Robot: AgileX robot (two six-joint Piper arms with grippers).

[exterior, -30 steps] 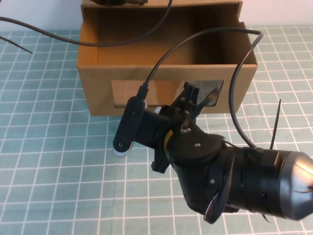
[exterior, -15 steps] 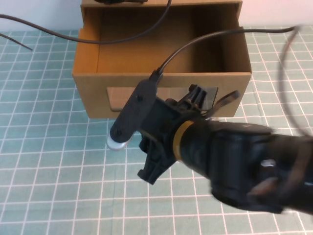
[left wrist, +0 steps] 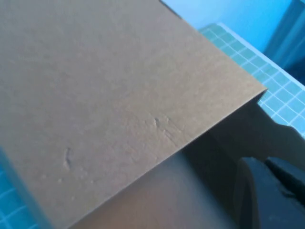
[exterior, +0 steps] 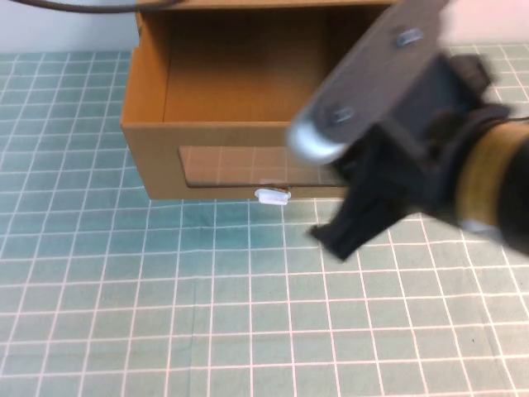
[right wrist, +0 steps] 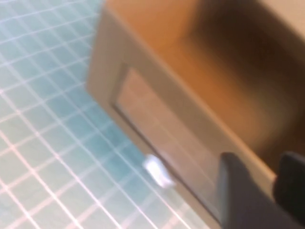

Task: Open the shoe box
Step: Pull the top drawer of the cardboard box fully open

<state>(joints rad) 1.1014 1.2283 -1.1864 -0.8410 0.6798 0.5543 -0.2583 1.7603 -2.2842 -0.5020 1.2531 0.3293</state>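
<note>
Box (exterior: pixel 157 161) front: R end effector (right wrist: pixel 264 164) agape; L (left wrist: pixel 282 191) at lid (left wrist: pixel 119 86).

Soft, even light from above. The worktop (exterior: pixel 124 289) is bright, with a faint shadow just in front of the box (exterior: pixel 157 157), whose inside is dim. The right arm (exterior: pixel 430 141) beside the box is smeared by motion. The right wrist view is out of focus.

A teal mat (exterior: pixel 124 314) with a white grid is covering the desk (exterior: pixel 248 356) from near to far. A pale wall (exterior: pixel 58 33) is rising behind the far edge, looking bluish-white on the left and pinkish on the right.
</note>
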